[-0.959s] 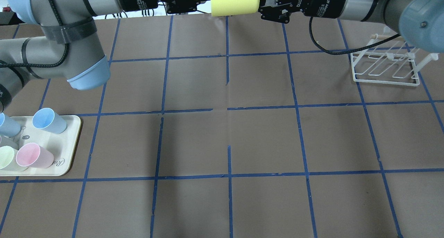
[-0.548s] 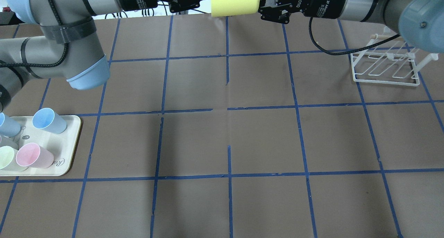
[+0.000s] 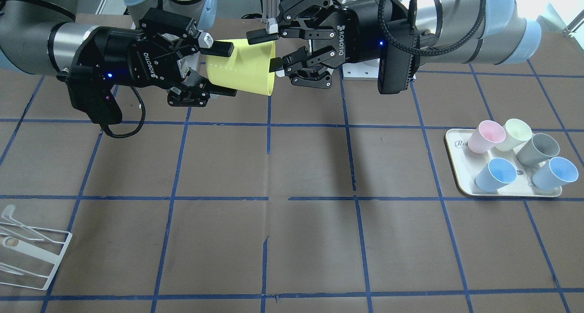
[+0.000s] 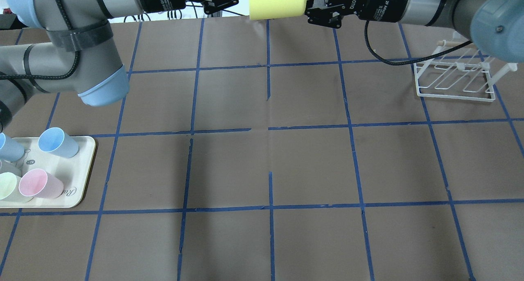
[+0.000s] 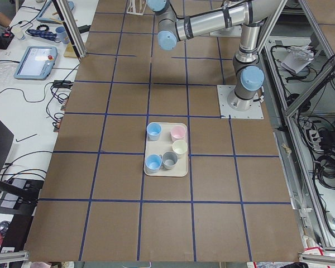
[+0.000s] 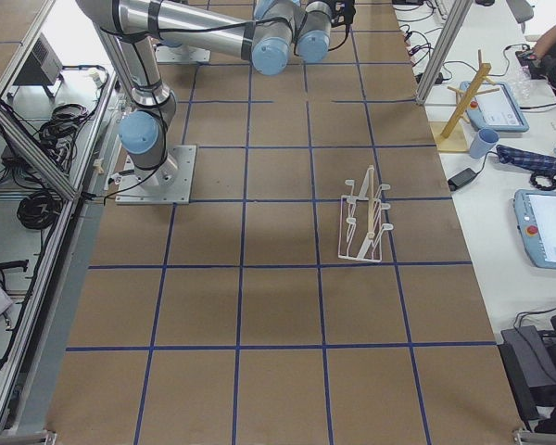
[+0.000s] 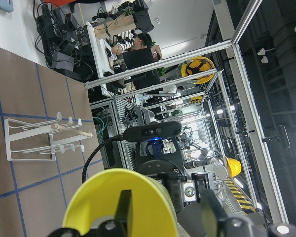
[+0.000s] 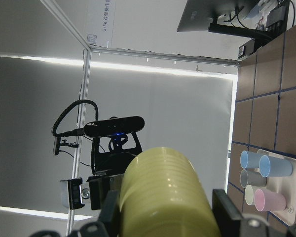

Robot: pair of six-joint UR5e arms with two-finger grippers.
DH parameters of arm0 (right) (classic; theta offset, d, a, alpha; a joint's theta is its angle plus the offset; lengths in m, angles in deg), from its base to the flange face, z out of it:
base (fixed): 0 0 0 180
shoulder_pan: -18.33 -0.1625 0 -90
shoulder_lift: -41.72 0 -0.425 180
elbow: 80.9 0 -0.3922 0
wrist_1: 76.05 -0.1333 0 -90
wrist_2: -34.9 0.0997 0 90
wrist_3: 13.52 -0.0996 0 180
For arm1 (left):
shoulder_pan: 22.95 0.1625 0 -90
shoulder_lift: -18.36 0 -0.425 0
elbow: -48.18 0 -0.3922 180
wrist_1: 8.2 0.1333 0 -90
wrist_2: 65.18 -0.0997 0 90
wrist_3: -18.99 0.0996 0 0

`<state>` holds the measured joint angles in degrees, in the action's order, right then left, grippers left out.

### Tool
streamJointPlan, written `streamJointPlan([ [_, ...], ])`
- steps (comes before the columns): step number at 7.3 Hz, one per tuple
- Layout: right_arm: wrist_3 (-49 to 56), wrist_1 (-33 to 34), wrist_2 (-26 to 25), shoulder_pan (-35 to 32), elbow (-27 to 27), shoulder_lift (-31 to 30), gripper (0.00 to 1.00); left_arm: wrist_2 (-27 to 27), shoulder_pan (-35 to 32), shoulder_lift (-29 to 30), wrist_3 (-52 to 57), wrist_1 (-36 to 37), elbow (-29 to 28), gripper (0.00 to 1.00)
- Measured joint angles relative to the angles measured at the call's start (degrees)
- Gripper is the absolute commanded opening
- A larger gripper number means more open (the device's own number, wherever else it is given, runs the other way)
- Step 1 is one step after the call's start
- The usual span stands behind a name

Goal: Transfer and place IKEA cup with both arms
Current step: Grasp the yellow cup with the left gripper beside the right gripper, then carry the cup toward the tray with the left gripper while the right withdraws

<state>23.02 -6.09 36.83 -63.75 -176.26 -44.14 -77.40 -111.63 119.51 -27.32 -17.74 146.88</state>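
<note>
Handing over mid-air above the far edge of the table (image 4: 311, 162): right gripper (image 3: 233, 71) clamps the IKEA cup (image 3: 248, 62) by its base, left gripper (image 3: 260, 53) is closing its fingers on the rim. Next, I'd guess, left grips the rim and right lets go.

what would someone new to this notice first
The bright yellow IKEA cup stands out, held sideways in mid-air above the table between the two arms. The right gripper has its jaws clamped on the narrow base, while the left gripper is closing its jaws on the rim. Next come a tray of pastel cups on the robot's left and a white wire rack on its right.
</note>
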Motion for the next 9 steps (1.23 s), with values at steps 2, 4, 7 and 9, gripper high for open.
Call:
streamJointPlan([
  [2, -0.1, 0.0, 0.0, 0.0, 0.0, 0.0, 0.42, 0.0, 0.0, 0.0, -0.1, 0.0, 0.0, 0.05],
  [4, -2.0, 0.0, 0.0, 0.0, 0.0, 0.0, 1.00, 0.2, 0.0, 0.0, -0.1, 0.0, 0.1, 0.02],
  [7, -6.1, 0.3, -0.4, 0.1, 0.6, 0.0, 1.00, 0.3, 0.1, 0.0, -0.3, 0.0, 0.0, 0.01],
  [9, -9.6, 2.0, -2.6, 1.1, 0.7, 0.1, 1.00, 0.2, 0.2, -0.3, -1.3, 0.0, -0.1, 0.00],
])
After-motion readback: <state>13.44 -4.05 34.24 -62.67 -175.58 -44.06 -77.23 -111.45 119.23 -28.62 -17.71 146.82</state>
